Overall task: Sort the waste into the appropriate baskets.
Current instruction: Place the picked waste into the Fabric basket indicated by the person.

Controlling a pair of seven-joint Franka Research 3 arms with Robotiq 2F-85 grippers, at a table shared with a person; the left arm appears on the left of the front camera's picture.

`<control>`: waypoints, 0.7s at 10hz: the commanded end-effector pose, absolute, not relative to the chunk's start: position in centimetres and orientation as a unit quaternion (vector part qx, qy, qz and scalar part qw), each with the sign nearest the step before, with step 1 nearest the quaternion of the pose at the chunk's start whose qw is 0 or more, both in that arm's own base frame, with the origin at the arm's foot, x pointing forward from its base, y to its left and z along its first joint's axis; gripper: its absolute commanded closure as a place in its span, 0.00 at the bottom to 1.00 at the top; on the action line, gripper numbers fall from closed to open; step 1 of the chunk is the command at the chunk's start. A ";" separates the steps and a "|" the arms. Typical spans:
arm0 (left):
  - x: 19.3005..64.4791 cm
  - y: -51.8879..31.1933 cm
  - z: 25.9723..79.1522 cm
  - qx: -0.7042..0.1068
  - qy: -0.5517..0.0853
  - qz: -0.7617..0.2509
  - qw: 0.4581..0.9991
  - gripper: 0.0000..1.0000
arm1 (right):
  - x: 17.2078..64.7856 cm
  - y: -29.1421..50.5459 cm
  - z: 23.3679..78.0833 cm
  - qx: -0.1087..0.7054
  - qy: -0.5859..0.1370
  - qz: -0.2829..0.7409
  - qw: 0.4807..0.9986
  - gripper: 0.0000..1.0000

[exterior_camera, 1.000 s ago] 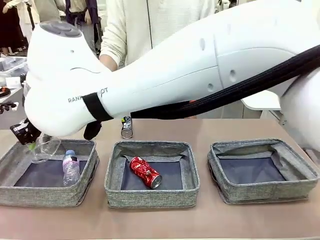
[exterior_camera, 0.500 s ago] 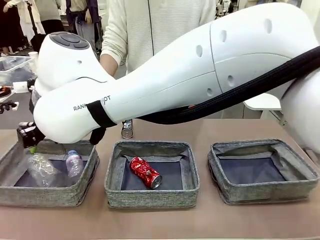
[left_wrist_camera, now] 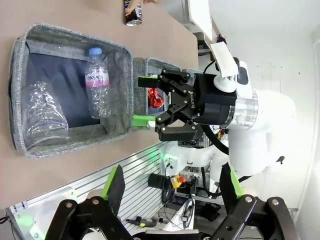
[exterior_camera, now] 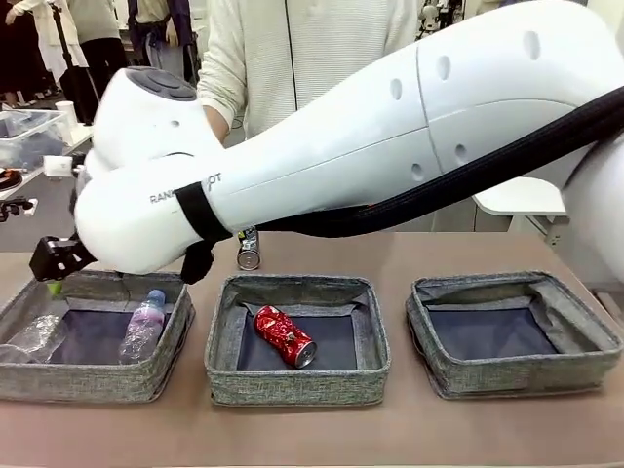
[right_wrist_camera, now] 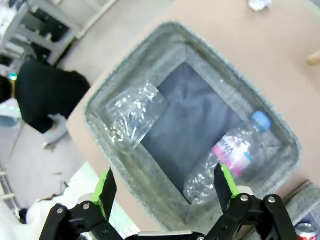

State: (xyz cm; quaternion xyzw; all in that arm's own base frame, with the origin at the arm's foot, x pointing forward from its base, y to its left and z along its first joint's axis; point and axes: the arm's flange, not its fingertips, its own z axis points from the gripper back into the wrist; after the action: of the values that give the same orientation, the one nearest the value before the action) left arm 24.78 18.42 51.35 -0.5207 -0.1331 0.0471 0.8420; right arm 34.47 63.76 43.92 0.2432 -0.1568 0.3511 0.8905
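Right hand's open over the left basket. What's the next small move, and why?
Probably lift the right hand straight up, clear of the left grey woven fabric basket: its jaws stand open and empty, the crushed clear plastic bottle lies inside, and the dark printed can waits on the table behind.

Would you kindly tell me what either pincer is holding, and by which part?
Nothing is held. The right pincer is open above the left basket, where the crumpled bottle lies free; the left pincer is open and empty.
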 end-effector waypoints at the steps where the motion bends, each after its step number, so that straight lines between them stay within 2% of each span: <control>1: 24.8 18.5 51.6 -0.515 -0.129 0.051 0.846 0.02 | 33.7 60.6 44.0 0.299 -0.129 0.344 0.881 0.00; 2: 24.8 18.5 51.6 -0.515 -0.129 0.051 0.846 0.02 | 33.3 58.0 44.5 0.341 -0.075 0.321 0.880 0.00; 4: 24.8 18.5 51.6 -0.515 -0.129 0.051 0.846 0.02 | 29.7 47.1 43.6 0.297 -0.042 0.263 0.917 0.00; 6: 24.8 18.5 51.6 -0.515 -0.129 0.051 0.846 0.02 | 26.7 35.5 39.8 0.335 -0.006 0.120 0.934 0.00; 7: 24.8 18.5 51.6 -0.515 -0.129 0.051 0.846 0.02 | 26.1 32.2 38.1 0.357 0.031 0.054 0.932 0.00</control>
State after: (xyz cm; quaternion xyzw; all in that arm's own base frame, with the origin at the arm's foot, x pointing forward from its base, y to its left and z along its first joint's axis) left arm 24.78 18.45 51.42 -0.5198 -0.1335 0.0472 0.8425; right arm 29.99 40.65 38.93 0.3055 0.0036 0.0928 0.9476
